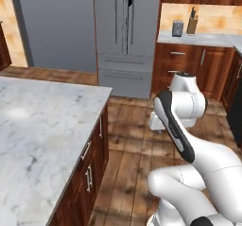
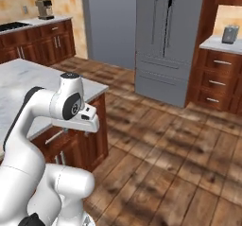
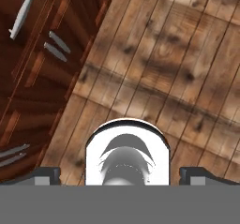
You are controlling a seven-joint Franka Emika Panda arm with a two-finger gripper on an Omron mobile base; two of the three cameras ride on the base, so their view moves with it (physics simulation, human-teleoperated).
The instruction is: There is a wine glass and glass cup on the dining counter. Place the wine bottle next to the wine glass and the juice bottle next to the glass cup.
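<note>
gripper (image 3: 120, 174): fingers wide apart, holding nothing, pointing down at the wooden floor (image 3: 178, 68) | marble counter (image 1: 38, 140): left of the folded arm, its near corner beside it | fridge (image 1: 125, 31): behind, across the floor | bottles, glasses: cannot tell where

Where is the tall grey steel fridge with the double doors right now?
The grey steel fridge stands against the far wall, straight ahead across the wooden floor, with dark wood cabinets beside it on the right.

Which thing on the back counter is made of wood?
The knife block, the tan one with dark handles sticking up. The toaster beside it is grey metal.
</note>
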